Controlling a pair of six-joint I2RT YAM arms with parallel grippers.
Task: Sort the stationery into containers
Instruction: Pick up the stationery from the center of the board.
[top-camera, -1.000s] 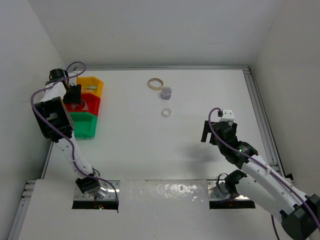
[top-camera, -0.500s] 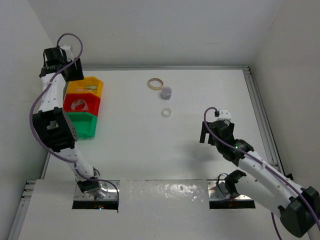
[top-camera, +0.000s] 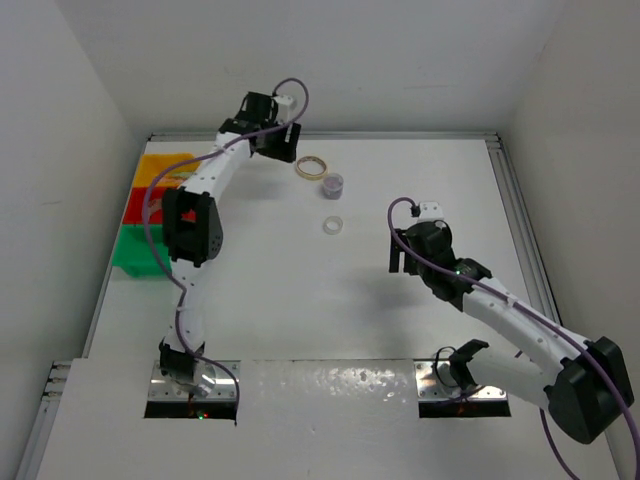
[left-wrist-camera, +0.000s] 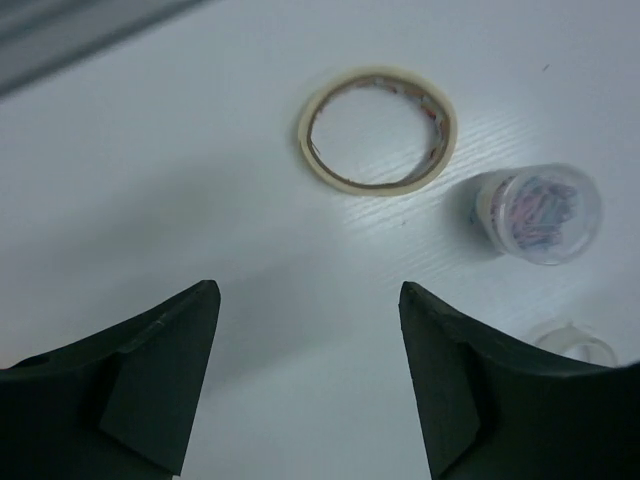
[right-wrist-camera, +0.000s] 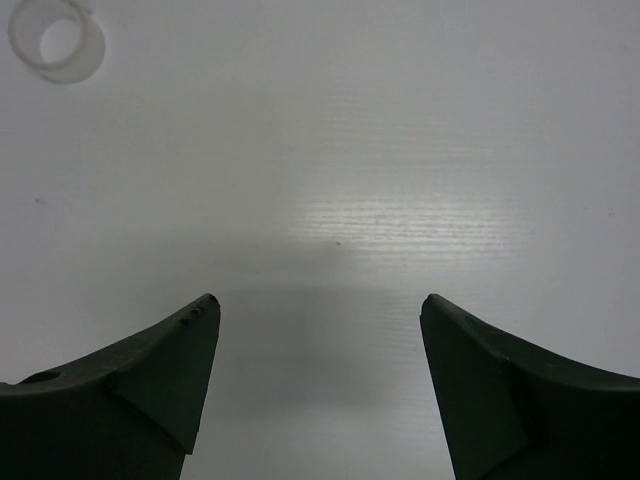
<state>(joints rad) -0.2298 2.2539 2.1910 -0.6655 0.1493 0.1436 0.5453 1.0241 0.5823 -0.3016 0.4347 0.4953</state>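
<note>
1. White table (top-camera: 300, 300) carries the tan tape ring (top-camera: 311, 167).
2. Your left gripper (left-wrist-camera: 305, 295) hovers near that ring, jaws spread, empty.
3. The clear tub (top-camera: 334, 184) sits just beside the ring; the white ring (top-camera: 333, 225) lies nearer you.
4. Your right gripper (right-wrist-camera: 318, 300) hangs well apart from the tan ring, jaws wide, holding nothing.
5. The yellow bin (top-camera: 165, 170), red bin (top-camera: 140, 203) and green bin (top-camera: 135, 252) stand far left of it.

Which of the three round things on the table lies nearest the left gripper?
The flat tan ring; the clear tub and small white ring lie farther off.
</note>
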